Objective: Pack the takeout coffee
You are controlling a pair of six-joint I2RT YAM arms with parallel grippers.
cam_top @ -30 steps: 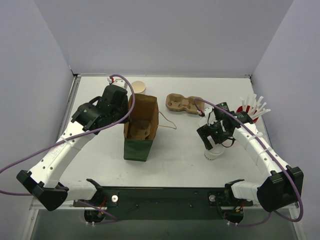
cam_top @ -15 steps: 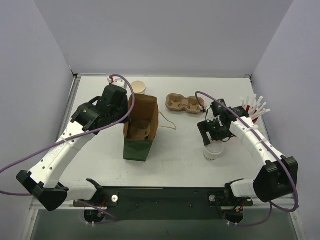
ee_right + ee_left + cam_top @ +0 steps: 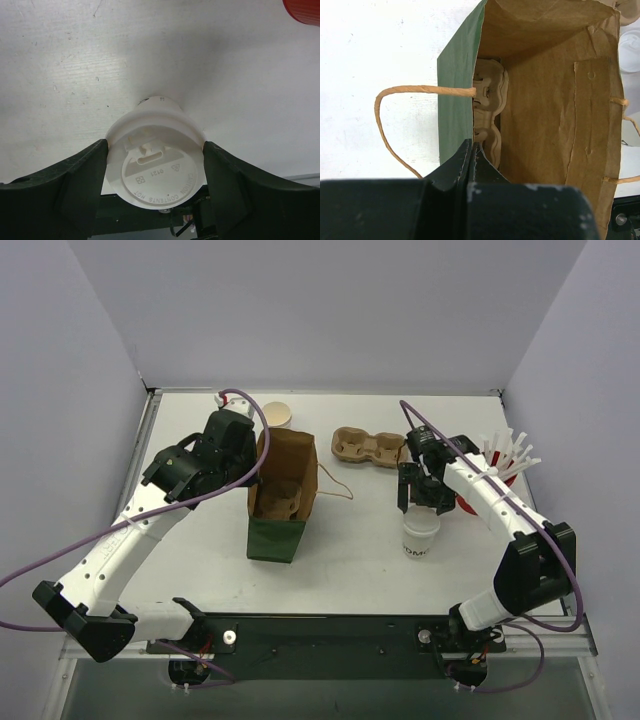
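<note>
Small white paper cup with round white plastic lid (image 3: 157,170): standing upright on the white table (image 3: 360,560), right of centre, well apart from the bag. In the right wrist view the lid is sitting between the two black fingers (image 3: 75,185), each finger meeting the lid's rim at its side.

Right gripper (image 3: 421,508): reaching down over the cup, jaws spread to the lid's width and pressing on it from both sides.

Red cup of white straws (image 3: 503,462): standing near the right wall, behind the right arm.

Brown two-hole cardboard cup carrier (image 3: 368,448): lying flat toward the back, between bag and straws.

Green-and-brown paper bag (image 3: 280,498): standing open, holding a second brown moulded carrier (image 3: 487,107); twine handles hanging outward.

Left gripper (image 3: 471,150): jaws fully together, pinching the bag's left rim.

Beige round disc (image 3: 277,414): lying at the back edge.
</note>
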